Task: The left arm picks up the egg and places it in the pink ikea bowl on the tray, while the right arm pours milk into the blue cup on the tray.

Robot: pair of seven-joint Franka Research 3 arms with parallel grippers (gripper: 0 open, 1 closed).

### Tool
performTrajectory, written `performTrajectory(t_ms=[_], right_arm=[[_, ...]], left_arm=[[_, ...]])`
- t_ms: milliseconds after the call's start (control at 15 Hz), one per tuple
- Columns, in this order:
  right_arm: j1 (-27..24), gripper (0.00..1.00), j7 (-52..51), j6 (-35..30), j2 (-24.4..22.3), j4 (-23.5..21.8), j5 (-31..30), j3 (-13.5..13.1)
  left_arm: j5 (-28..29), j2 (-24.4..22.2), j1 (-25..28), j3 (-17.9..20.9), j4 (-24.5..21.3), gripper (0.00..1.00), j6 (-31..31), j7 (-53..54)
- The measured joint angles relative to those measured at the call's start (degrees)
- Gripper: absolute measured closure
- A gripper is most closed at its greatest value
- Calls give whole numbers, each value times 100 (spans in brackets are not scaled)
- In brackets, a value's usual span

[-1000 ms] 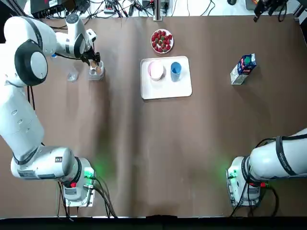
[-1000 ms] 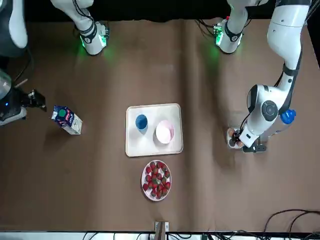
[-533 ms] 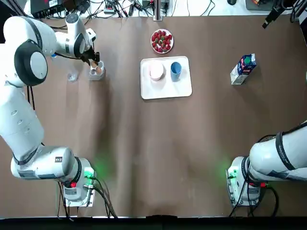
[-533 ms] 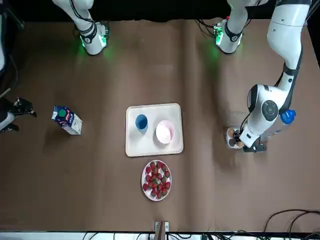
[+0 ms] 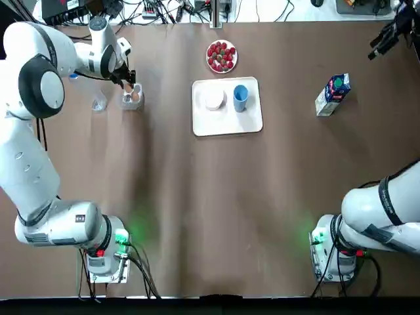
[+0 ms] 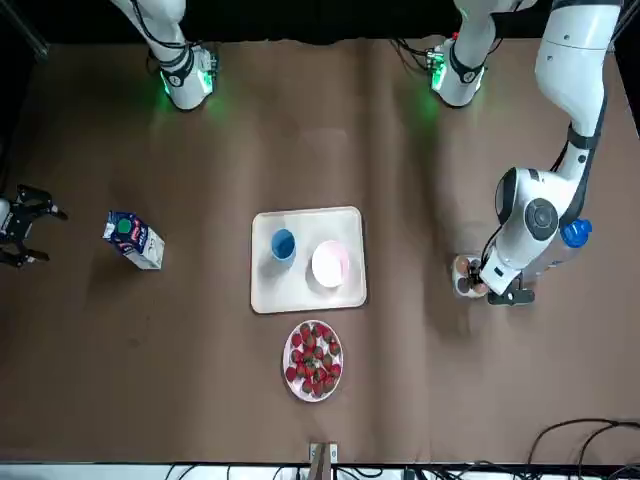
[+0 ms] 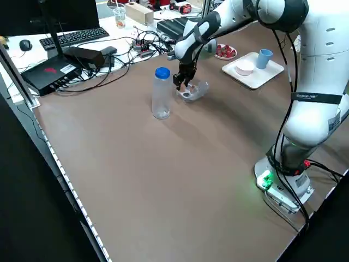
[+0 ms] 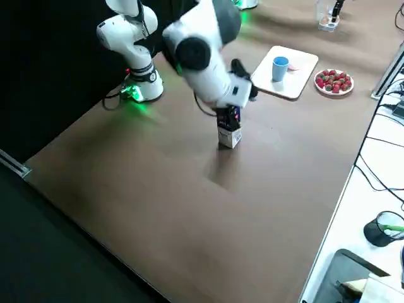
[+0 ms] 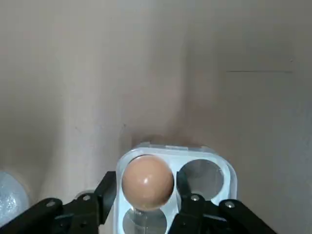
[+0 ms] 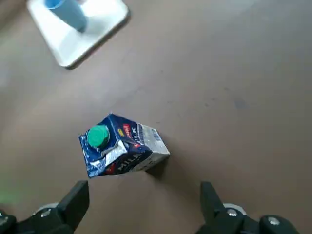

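The left gripper [image 9: 146,180] has its two black fingers [image 9: 105,195] snug on either side of a brown egg [image 9: 147,181]. The egg sits in one cup of a clear plastic egg holder [image 9: 228,176], and the cup right beside it is bare. The holder is on a brown table [image 9: 156,68]. A bit of some clear object [image 9: 9,195] pokes in at the edge, too cut off to tell what.

Seen from above, the brown bench [image 5: 210,197] carries a white tray [image 5: 226,123] just above the middle of the frame, with a plate of strawberries [image 5: 209,58] right above it near the top edge. A milk carton [image 5: 333,94] stands at the upper right. At the upper left sit a clear egg holder [image 5: 126,104] and a bottle [image 7: 161,98], just beside each other.
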Motion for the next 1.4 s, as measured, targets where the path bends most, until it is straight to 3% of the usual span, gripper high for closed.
performTrajectory(t_ms=[267,400,933,1200,1400], right_arm=[[-282,0,-1207,-325,512,10,476,2],[-357,0,-1861,-442,749,15,698,5],[-604,0,-3765,-609,1457,26,1035,10],[-849,0,-4494,-682,1833,30,1431,10],[-871,0,-4799,-744,2057,36,1484,33]], left_arm=[[0,0,0,0,-28,43,0,0],[0,-1,-1,-1,-31,53,0,-9],[0,-80,-1,-5,-25,52,0,-17],[0,-374,-1,-25,6,52,-235,-17],[0,-898,-2,-91,28,52,-737,-17]])
